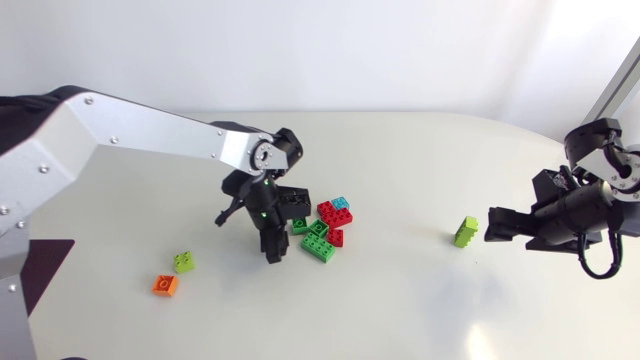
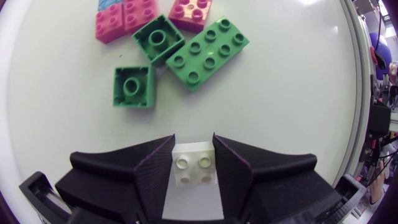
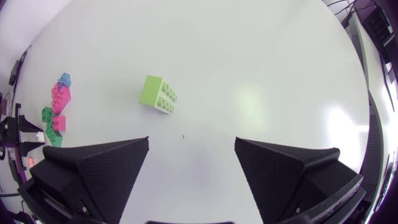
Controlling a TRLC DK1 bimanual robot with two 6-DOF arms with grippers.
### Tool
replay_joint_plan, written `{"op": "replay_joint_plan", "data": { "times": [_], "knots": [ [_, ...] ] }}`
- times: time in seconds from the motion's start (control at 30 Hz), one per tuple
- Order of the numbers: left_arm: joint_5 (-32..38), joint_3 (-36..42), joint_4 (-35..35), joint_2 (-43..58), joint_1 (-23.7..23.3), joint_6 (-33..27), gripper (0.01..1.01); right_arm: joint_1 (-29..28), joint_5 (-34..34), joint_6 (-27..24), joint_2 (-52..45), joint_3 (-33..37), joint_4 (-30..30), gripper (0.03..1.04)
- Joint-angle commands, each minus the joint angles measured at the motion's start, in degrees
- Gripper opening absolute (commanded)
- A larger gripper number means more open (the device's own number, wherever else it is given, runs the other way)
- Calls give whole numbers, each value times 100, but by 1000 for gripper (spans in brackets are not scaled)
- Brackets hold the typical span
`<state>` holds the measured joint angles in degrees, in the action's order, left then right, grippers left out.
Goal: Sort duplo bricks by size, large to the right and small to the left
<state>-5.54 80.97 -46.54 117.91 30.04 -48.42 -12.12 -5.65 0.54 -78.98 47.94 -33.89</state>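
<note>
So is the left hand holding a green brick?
No, the left hand grips a small white brick between its two fingers.

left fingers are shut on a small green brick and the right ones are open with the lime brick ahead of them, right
Not quite. The left wrist view shows the left fingers shut on a white brick, not a green one. The right fingers are open with the lime brick ahead of them.
</note>
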Motion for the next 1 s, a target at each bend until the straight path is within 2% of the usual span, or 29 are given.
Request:
{"op": "replay_joint_plan", "data": {
  "times": [0.0,0.1,0.33,0.47,0.63,0.67,0.7,0.77,0.8,0.97],
  "knots": [
    [53,-310,-109,-356,-244,-194,225,-36,-15,-54,-30,-189,31,993],
    [97,-705,-65,-629,-596,-334,225,-10,-15,-45,32,-224,31,995],
    [97,-1470,576,-840,-1993,-835,225,-19,-24,-62,93,-259,31,995],
    [44,-1619,796,-875,-2626,-1029,226,-27,-24,-62,146,-268,5,993],
    [27,-1760,1051,-796,-2776,-1046,241,-27,-24,-62,190,-259,-30,995],
    [27,-1760,1051,-796,-2758,-1029,293,-27,-24,-62,199,-259,-39,993],
    [27,-1742,1051,-796,-2723,-1002,482,-27,-24,-62,216,-250,-56,993],
    [27,-1681,1016,-813,-2618,-976,921,-27,-24,-62,260,-242,-65,993],
    [27,-1619,945,-866,-2503,-923,992,-27,-24,-62,278,-233,-65,993],
    [27,-1206,743,-1130,-1967,-598,985,-27,-24,-62,331,-215,-100,993]
  ]
}}
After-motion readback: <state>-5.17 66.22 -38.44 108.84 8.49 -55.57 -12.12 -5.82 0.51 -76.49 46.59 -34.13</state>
